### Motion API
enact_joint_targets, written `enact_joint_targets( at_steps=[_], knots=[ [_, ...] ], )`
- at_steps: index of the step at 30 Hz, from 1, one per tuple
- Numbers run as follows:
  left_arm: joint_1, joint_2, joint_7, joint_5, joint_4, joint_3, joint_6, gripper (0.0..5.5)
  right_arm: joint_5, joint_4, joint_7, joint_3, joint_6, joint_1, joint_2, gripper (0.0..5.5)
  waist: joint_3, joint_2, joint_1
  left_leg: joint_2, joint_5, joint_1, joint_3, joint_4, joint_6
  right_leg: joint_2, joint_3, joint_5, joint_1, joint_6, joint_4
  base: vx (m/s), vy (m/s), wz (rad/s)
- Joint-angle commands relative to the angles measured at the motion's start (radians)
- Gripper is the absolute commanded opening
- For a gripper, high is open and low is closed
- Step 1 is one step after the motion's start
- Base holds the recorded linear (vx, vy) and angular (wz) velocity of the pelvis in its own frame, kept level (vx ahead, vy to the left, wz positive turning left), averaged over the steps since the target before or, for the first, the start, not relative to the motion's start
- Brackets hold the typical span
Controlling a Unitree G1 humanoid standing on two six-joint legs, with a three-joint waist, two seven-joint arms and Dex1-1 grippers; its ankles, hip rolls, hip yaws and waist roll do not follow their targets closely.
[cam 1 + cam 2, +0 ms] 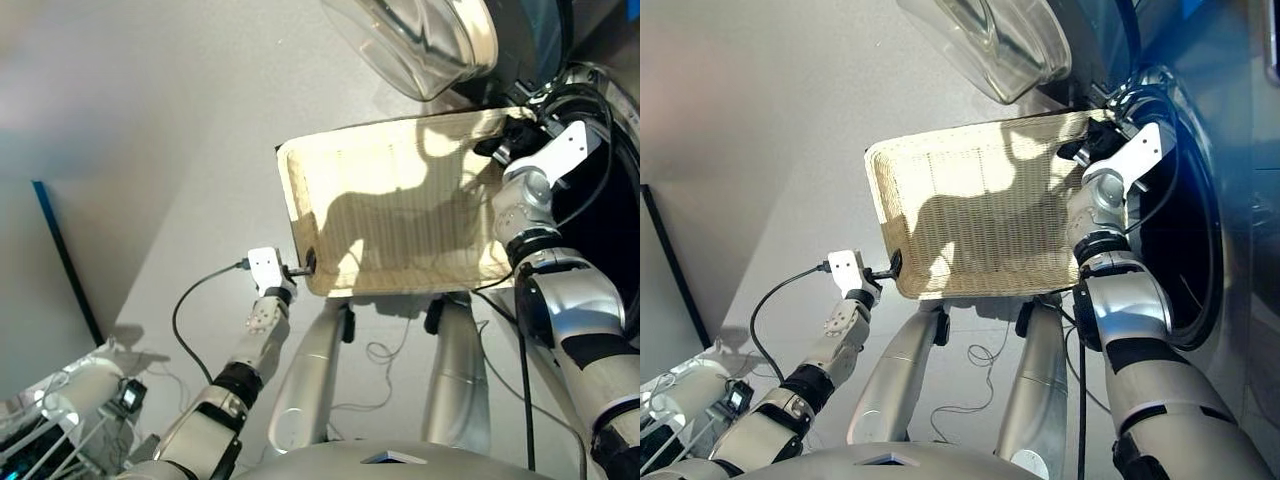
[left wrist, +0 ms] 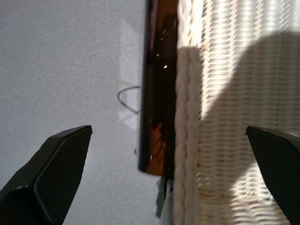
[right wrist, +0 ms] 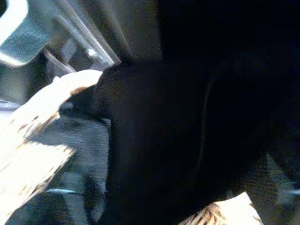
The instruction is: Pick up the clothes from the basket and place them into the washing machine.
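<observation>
My left gripper (image 2: 164, 173) has its fingers spread apart, straddling the near rim of the basket (image 1: 400, 190); my right gripper (image 1: 1095, 140) sits at the far rim, whether parted or closed I cannot tell. The basket rests on a dark support between them, woven bottom bare. Beyond the right gripper gapes the washing machine (image 1: 1185, 200), its glass door (image 1: 990, 40) swung open above. Below lies pale grey floor (image 1: 150, 150), a black cable (image 1: 190, 300) trailing by my left wrist.

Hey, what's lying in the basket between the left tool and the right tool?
Nothing. In the head views the basket floor between the left tool and the right tool shows only bare wicker with shadows on it.
</observation>
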Motion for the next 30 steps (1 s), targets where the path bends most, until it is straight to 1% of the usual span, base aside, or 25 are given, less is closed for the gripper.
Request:
enact_joint_targets(
  at_steps=[1,2,6,7,8,10,12,13,15,16,17,19,21,23,25,27,28,29,30],
  knots=[
    [0.0,0.008,0.018,-0.025,-0.01,-0.011,-0.047,5.5,0.036,-0.008,-0.011,0.022,-0.019,-0.133,-0.129,0.0,0.003,0.052,0.012,0.015,-0.138,0.04,-0.011,0.105,-0.026,-0.002,0.002,-0.11,0.066,0.088,0.019,0.0,0.0,0.0],
    [-0.01,-0.001,0.027,-0.029,-0.006,-0.011,-0.052,5.5,0.042,-0.019,-0.027,0.016,-0.033,-0.133,-0.121,0.0,0.002,0.055,0.006,0.013,-0.139,0.041,-0.01,0.099,-0.025,0.001,0.01,-0.107,0.058,0.091,0.022,0.0,0.0,0.0],
    [-0.024,-0.016,0.049,-0.019,0.007,-0.01,-0.061,5.5,0.004,-0.054,-0.091,-0.013,-0.078,-0.093,-0.087,0.0,0.0,0.056,-0.006,0.005,-0.143,0.039,-0.002,0.111,-0.02,0.001,0.012,-0.105,0.063,0.088,0.025,0.0,0.0,0.0],
    [-0.023,-0.016,0.05,-0.018,0.007,-0.011,-0.061,5.5,0.0,-0.058,-0.095,-0.015,-0.078,-0.089,-0.085,0.0,-0.001,0.055,-0.006,0.005,-0.144,0.038,-0.002,0.112,-0.019,0.001,0.012,-0.105,0.062,0.088,0.026,-0.099,0.021,0.024],
    [-0.027,-0.024,0.063,-0.009,0.015,-0.006,-0.067,5.5,0.004,-0.081,-0.125,-0.049,-0.11,-0.052,-0.066,0.0,0.0,0.054,-0.017,0.003,-0.124,0.027,0.007,0.116,-0.013,-0.004,0.004,-0.078,0.057,0.078,0.021,-0.095,0.015,0.024],
    [-0.032,-0.025,0.078,0.0,0.021,0.001,-0.073,5.5,-0.01,-0.109,-0.163,-0.08,-0.137,-0.015,-0.041,0.0,-0.004,0.052,-0.027,0.001,-0.125,0.03,0.006,0.116,-0.013,-0.005,0.005,-0.076,0.062,0.078,0.019,-0.051,0.009,0.008],
    [-0.033,-0.024,0.091,0.015,0.022,0.012,-0.081,5.5,-0.057,-0.137,-0.225,-0.116,-0.154,0.028,-0.035,0.0,-0.007,0.05,-0.042,-0.001,-0.125,0.04,0.009,0.106,-0.013,-0.005,0.008,-0.071,0.07,0.079,0.011,0.0,0.0,0.0],
    [-0.035,-0.027,0.099,0.018,0.024,0.016,-0.086,5.5,-0.076,-0.16,-0.266,-0.135,-0.18,0.047,-0.033,0.0,-0.007,0.05,-0.048,-0.002,-0.124,0.042,0.012,0.103,-0.013,-0.007,0.009,-0.068,0.073,0.08,0.005,0.0,0.0,0.0],
    [-0.039,-0.028,0.108,0.026,0.023,0.023,-0.094,5.5,-0.112,-0.213,-0.33,-0.175,-0.206,0.08,-0.03,0.0,-0.008,0.051,-0.062,-0.004,-0.122,0.053,0.016,0.084,-0.014,-0.006,0.011,-0.058,0.082,0.083,-0.016,0.0,0.0,0.0],
    [-0.038,-0.028,0.109,0.027,0.023,0.022,-0.094,5.5,-0.118,-0.219,-0.335,-0.177,-0.205,0.084,-0.027,0.0,-0.007,0.05,-0.061,-0.003,-0.121,0.056,0.016,0.081,-0.014,-0.006,0.011,-0.057,0.084,0.083,-0.019,0.0,0.0,0.0],
    [-0.042,-0.029,0.109,0.027,0.025,0.032,-0.1,5.5,-0.136,-0.25,-0.363,-0.206,-0.214,0.106,-0.037,0.0,-0.006,0.051,-0.071,-0.006,-0.117,0.065,0.023,0.066,-0.017,-0.006,0.015,-0.046,0.093,0.087,-0.045,-0.053,0.009,-0.012],
    [-0.04,-0.026,0.107,0.026,0.028,0.036,-0.105,5.5,-0.146,-0.269,-0.379,-0.22,-0.218,0.118,-0.047,0.0,-0.002,0.052,-0.078,-0.004,-0.111,0.074,0.029,0.051,-0.019,-0.004,0.022,-0.034,0.1,0.091,-0.062,-0.062,0.019,-0.063],
    [-0.037,-0.027,0.102,0.023,0.034,0.039,-0.108,5.5,-0.116,-0.303,-0.356,-0.238,-0.238,0.13,-0.042,0.0,0.003,0.052,-0.083,-0.002,-0.106,0.081,0.036,0.041,-0.021,0.0,0.031,-0.024,0.107,0.093,-0.083,-0.061,0.017,-0.154],
    [-0.036,-0.029,0.096,0.019,0.044,0.041,-0.108,5.5,-0.085,-0.303,-0.329,-0.253,-0.241,0.144,-0.051,0.0,0.006,0.05,-0.091,-0.001,-0.099,0.09,0.043,0.031,-0.024,0.004,0.038,-0.012,0.113,0.095,-0.096,-0.065,-0.002,-0.23],
    [-0.036,-0.028,0.093,0.015,0.051,0.042,-0.108,5.5,-0.091,-0.295,-0.333,-0.251,-0.239,0.144,-0.056,0.0,0.007,0.049,-0.092,0.0,-0.095,0.096,0.046,0.025,-0.025,0.007,0.043,-0.006,0.117,0.097,-0.106,-0.053,0.0,-0.193],
    [-0.025,-0.021,0.088,0.021,0.052,0.046,-0.112,5.5,-0.172,-0.28,-0.404,-0.245,-0.221,0.134,-0.106,0.0,0.01,0.056,-0.097,0.001,-0.088,0.101,0.054,0.014,-0.029,0.007,0.052,0.006,0.118,0.102,-0.126,-0.066,0.011,-0.167],
    [-0.025,-0.022,0.088,0.021,0.051,0.045,-0.112,5.5,-0.177,-0.281,-0.409,-0.245,-0.219,0.132,-0.106,0.0,0.01,0.057,-0.096,0.002,-0.087,0.101,0.054,0.013,-0.029,0.007,0.053,0.007,0.118,0.102,-0.127,0.0,0.0,0.0],
    [-0.024,-0.018,0.087,0.023,0.047,0.047,-0.114,5.5,-0.209,-0.276,-0.447,-0.242,-0.213,0.115,-0.133,0.0,0.01,0.061,-0.092,0.003,-0.084,0.099,0.056,0.013,-0.029,0.008,0.057,0.008,0.116,0.101,-0.131,-0.063,-0.016,-0.152],
    [-0.018,-0.01,0.09,0.031,0.037,0.04,-0.119,5.5,-0.281,-0.264,-0.527,-0.234,-0.189,0.078,-0.199,0.0,0.006,0.069,-0.081,0.005,-0.081,0.095,0.057,0.011,-0.029,0.007,0.058,0.006,0.113,0.102,-0.134,-0.077,-0.03,-0.131]
  ],
)
